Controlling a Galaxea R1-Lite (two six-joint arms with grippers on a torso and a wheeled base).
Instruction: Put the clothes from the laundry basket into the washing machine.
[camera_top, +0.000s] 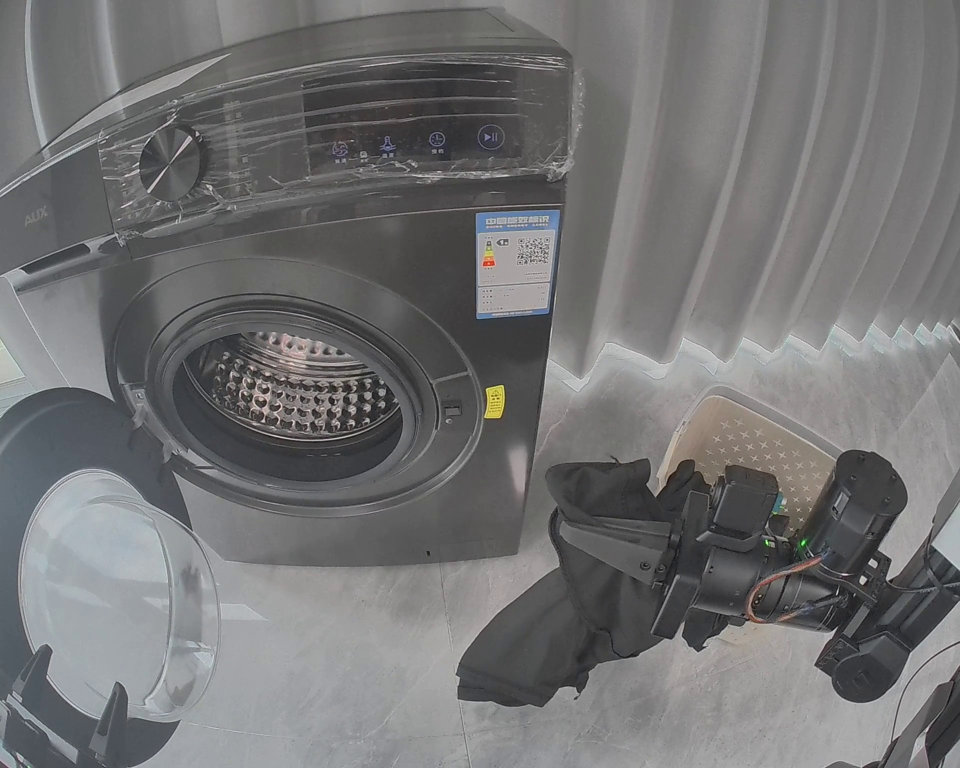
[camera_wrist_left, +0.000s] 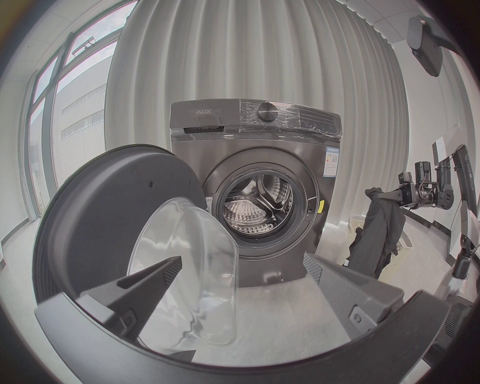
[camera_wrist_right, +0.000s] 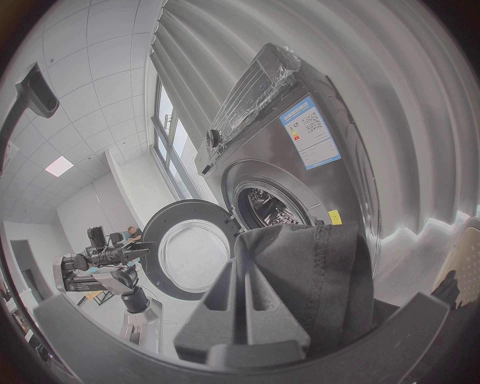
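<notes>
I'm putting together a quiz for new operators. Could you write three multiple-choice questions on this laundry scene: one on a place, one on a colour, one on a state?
1. Where is the laundry basket?
A. On the floor to the right of the washing machine, by the curtain
B. On top of the machine
C. Inside the drum

2. What colour is the garment held by the right gripper?
A. White
B. Black
C. Red

3. How is the machine's door?
A. Shut
B. Swung open
C. Lying in the basket

Answers:
1 A, the basket stands on the floor between machine and curtain.
2 B, the cloth hanging from the gripper is black.
3 B, the door stands open to the left, and the drum is exposed.
</notes>
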